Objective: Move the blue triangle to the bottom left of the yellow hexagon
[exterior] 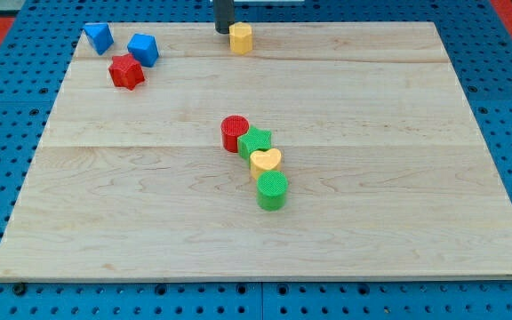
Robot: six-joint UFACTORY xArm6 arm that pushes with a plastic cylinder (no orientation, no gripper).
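The blue triangle (99,36) lies at the board's top left corner. A blue cube-like block (143,49) sits just right of it, and a red star (126,71) just below them. The yellow hexagon (241,37) stands at the top edge near the middle. My tip (224,30) is at the top edge, touching or nearly touching the yellow hexagon's left side, far to the right of the blue triangle.
A diagonal chain of blocks sits mid-board: a red cylinder (235,132), a green star (255,141), a yellow heart (265,163) and a green cylinder (272,190). The wooden board (416,178) lies on a blue pegboard (7,160).
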